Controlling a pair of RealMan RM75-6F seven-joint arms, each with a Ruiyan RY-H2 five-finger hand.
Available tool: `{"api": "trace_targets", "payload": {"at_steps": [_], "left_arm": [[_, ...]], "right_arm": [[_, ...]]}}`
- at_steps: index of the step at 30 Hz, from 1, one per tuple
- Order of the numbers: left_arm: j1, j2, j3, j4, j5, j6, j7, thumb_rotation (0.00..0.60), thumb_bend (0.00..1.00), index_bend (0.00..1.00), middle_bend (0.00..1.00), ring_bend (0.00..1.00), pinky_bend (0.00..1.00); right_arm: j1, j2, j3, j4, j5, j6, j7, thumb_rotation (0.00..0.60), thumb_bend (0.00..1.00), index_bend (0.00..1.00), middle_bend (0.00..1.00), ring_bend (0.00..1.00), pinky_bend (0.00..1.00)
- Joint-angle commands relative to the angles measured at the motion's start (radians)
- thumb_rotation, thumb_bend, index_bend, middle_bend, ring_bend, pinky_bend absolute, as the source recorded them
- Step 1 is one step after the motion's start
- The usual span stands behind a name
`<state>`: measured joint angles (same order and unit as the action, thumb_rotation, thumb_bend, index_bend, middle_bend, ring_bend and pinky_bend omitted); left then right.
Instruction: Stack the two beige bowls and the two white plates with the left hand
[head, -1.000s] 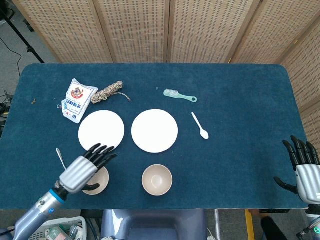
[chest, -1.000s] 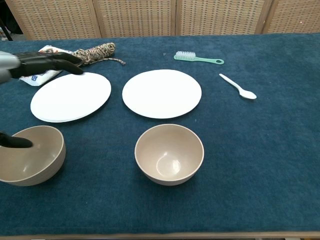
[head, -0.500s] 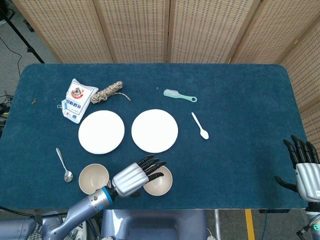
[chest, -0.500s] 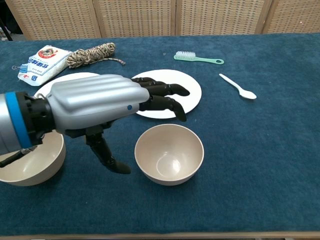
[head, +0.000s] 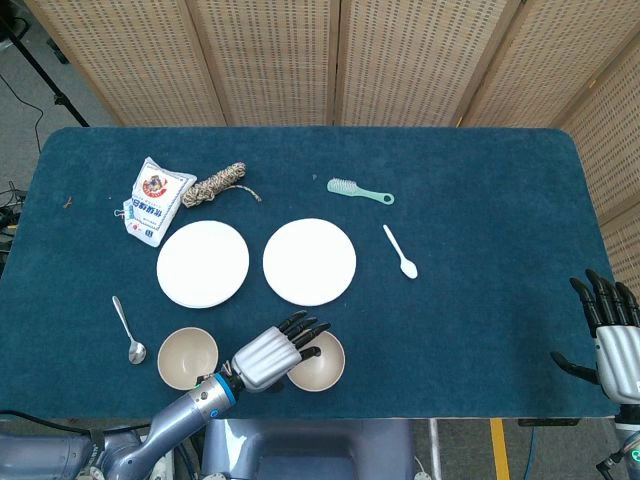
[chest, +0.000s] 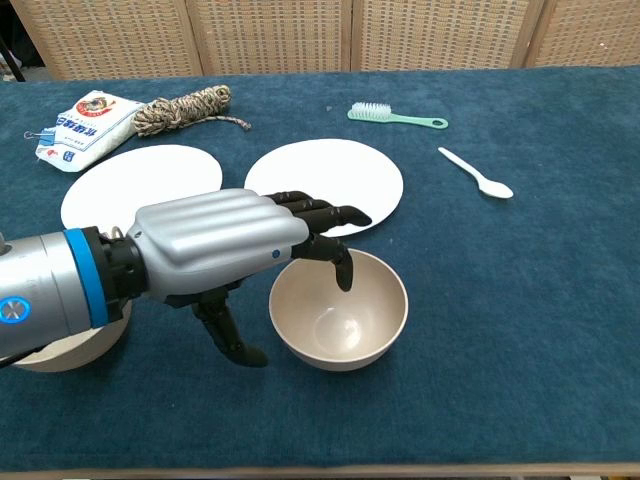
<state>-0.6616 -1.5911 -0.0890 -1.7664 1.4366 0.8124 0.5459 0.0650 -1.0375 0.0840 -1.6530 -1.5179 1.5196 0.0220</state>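
Two beige bowls stand near the table's front edge: one (head: 186, 355) (chest: 60, 345) on the left, partly hidden by my arm in the chest view, and one (head: 322, 363) (chest: 345, 315) to its right. My left hand (head: 272, 353) (chest: 240, 255) hovers at the right bowl's left rim, fingers spread over the rim and thumb hanging down outside; it holds nothing. Behind the bowls lie two white plates, one (head: 202, 263) (chest: 140, 185) on the left and one (head: 309, 261) (chest: 325, 175) on the right. My right hand (head: 610, 335) stays open at the table's right front edge.
A metal spoon (head: 128, 335) lies left of the left bowl. At the back are a snack packet (head: 155, 198) (chest: 85, 118), a rope bundle (head: 222, 184) (chest: 190, 106), a green brush (head: 358, 190) (chest: 395, 117) and a white plastic spoon (head: 401, 253) (chest: 478, 174).
My left hand has moved from over the left bowl rightward to the right bowl, then settled lower with its fingers over that bowl's rim. The right hand is still.
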Motion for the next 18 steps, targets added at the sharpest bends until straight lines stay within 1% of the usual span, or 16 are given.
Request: {"api": "trace_targets", "payload": {"at_steps": [1,3,4,6,9,12,18], "left_arm": [[-0.010,-0.042,0.005,0.037,-0.026,0.001,0.016,0.600,0.15,0.46,0.00,0.00,0.00],[-0.011,-0.065,0.008,0.047,-0.046,0.004,0.031,0.600,0.23,0.54,0.00,0.00,0.00],[-0.012,-0.081,0.008,0.053,-0.057,0.011,0.040,0.600,0.25,0.56,0.00,0.00,0.00],[-0.010,-0.103,0.009,0.062,-0.065,0.030,0.051,0.600,0.32,0.65,0.00,0.00,0.00],[-0.004,-0.122,0.015,0.073,-0.066,0.058,0.063,0.600,0.41,0.74,0.00,0.00,0.00],[-0.004,-0.133,0.020,0.082,-0.077,0.070,0.073,0.600,0.46,0.78,0.00,0.00,0.00],[-0.007,-0.129,0.020,0.074,-0.081,0.091,0.079,0.600,0.47,0.81,0.00,0.00,0.00]], "right_arm": [[0.002,-0.001,-0.001,0.000,0.001,-0.004,-0.001,0.600,0.00,0.01,0.00,0.00,0.00],[0.003,-0.002,-0.002,0.001,0.000,-0.007,-0.002,0.600,0.00,0.01,0.00,0.00,0.00],[0.003,-0.003,-0.003,0.001,-0.001,-0.009,-0.003,0.600,0.00,0.01,0.00,0.00,0.00],[0.004,-0.003,-0.004,0.001,-0.001,-0.010,-0.003,0.600,0.00,0.01,0.00,0.00,0.00],[0.004,-0.003,-0.004,0.001,0.000,-0.012,-0.002,0.600,0.00,0.01,0.00,0.00,0.00],[0.006,-0.004,-0.006,0.001,0.000,-0.017,-0.002,0.600,0.00,0.01,0.00,0.00,0.00],[0.005,-0.003,-0.006,-0.001,-0.001,-0.013,-0.001,0.600,0.00,0.01,0.00,0.00,0.00]]}}
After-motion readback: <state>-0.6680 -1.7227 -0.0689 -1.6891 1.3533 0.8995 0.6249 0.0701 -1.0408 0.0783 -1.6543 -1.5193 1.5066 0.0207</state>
